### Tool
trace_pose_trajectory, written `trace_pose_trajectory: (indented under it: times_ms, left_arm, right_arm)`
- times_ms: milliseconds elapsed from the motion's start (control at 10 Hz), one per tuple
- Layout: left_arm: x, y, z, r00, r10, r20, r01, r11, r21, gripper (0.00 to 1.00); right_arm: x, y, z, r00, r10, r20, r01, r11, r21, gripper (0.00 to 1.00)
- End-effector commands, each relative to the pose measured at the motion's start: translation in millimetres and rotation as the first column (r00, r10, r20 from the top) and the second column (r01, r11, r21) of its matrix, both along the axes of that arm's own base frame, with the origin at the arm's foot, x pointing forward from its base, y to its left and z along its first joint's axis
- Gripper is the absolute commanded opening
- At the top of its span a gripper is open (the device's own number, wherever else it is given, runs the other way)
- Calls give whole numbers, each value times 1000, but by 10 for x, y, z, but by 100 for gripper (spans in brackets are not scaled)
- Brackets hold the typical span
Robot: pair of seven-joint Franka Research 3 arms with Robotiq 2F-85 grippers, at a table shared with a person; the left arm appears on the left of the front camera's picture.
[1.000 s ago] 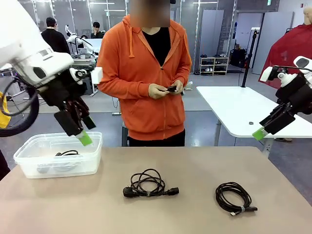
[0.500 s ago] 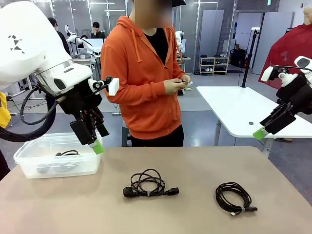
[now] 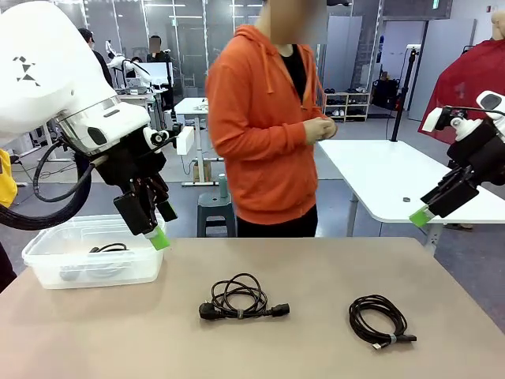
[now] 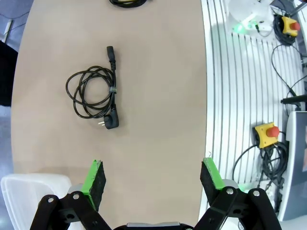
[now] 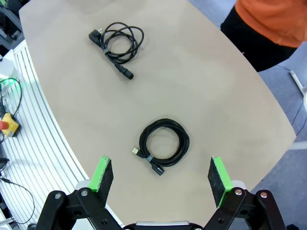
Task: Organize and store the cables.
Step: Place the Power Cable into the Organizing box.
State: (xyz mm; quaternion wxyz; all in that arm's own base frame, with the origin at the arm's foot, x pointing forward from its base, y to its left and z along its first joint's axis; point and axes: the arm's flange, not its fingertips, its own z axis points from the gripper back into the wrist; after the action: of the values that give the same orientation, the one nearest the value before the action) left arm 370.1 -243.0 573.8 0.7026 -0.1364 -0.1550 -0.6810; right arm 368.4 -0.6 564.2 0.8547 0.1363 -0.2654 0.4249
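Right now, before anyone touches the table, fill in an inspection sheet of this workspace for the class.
Surface: tan table, holding a bin and two coils.
Job's things: coiled power cable mid-table; coiled USB cable to its right; black cable inside the clear bin.
Clutter: nothing seen.
Tools: left tool open, empty, above the bin's right edge; right tool open, empty, raised beyond the table's right side.
Cables: black hose looping from the left arm; leads by emergency-stop buttons on the white slatted platform.
Surroundings: person in orange hoodie at the far side; white table behind.
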Motion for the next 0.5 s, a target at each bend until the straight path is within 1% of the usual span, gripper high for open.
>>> trace_pose_trajectory:
  times_ms: [0,100,200,300,400]
  left_arm:
    - [43,-305,-147,999,15,-47,-9,992,129,100]
    - [95,-622,-276,999,-6,-31,10,990,139,100]
    - [107,-854,-396,1000,-7,-16,10,987,159,100]
    - [80,-1010,-491,999,-11,-32,17,984,179,100]
    - [80,-1143,-634,1000,-8,-23,12,980,201,100]
  right_arm:
    - [13,-18,15,1000,1,4,-1,1000,1,100]
    - [13,-18,15,1000,1,4,-1,1000,1,100]
    - [13,-18,15,1000,1,4,-1,1000,1,100]
    - [13,-18,15,1000,1,4,-1,1000,1,100]
    - [13,-18,15,1000,1,4,-1,1000,1,100]
